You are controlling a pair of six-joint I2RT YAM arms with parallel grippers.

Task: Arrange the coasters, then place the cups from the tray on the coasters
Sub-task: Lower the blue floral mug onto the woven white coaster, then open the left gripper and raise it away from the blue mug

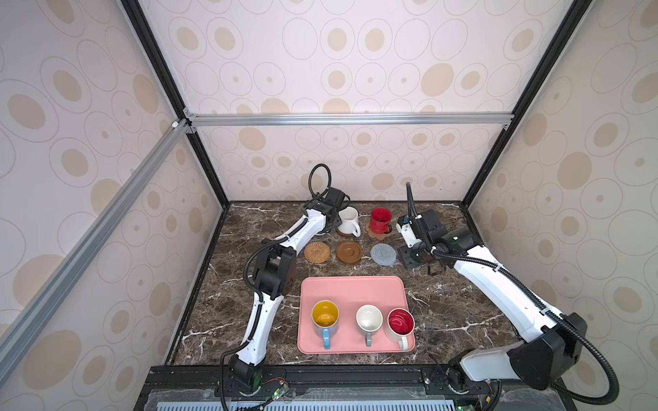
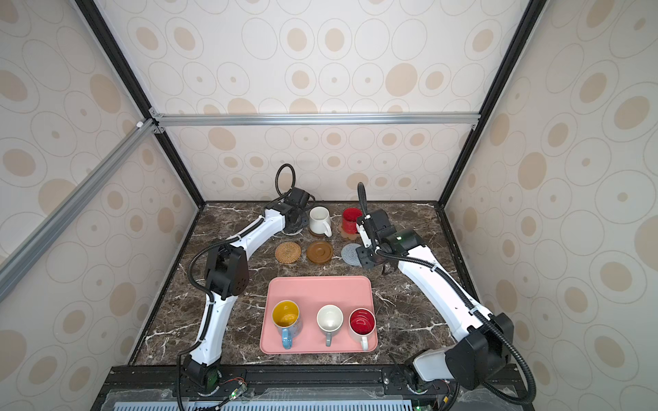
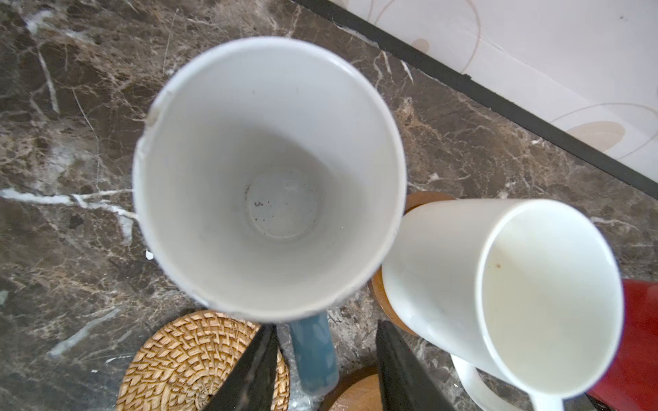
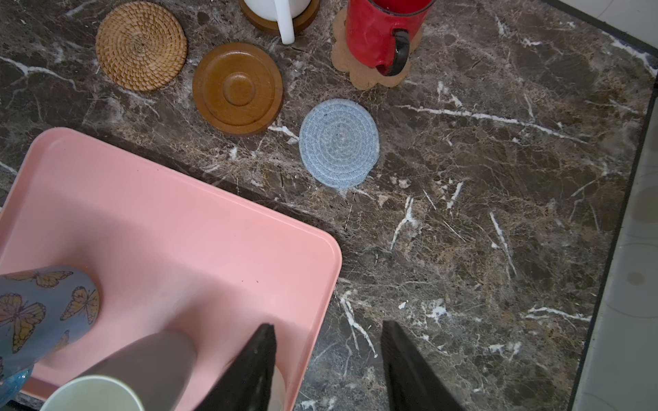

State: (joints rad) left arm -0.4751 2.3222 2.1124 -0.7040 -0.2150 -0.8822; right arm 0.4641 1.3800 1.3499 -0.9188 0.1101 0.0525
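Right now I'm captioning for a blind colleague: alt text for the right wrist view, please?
The open, empty right gripper hovers by the pink tray's corner. Beyond, on dark marble, lie three bare coasters: rattan, brown wood, pale blue. A red mug stands on a cork-coloured coaster.

Oval-patterned walls (image 1: 356,89) enclose a dark brown marble tabletop (image 1: 463,320).

Left gripper (image 3: 325,331): two black fingers (image 3: 249,370), spread, both clear of the blue handle (image 3: 315,352) standing between them.
Mug with white inside (image 3: 270,178): upright, just ahead of the gripper; rim appears chipped, though blurred.
White mug (image 3: 498,295): beside it, outboard of one finger, on a brown disc (image 3: 425,200).
Rattan coaster (image 3: 171,366): partly beneath the other finger.
Second brown disc (image 3: 356,393): beneath the gap.
Red mug (image 3: 637,338): beyond the white mug, edge only.
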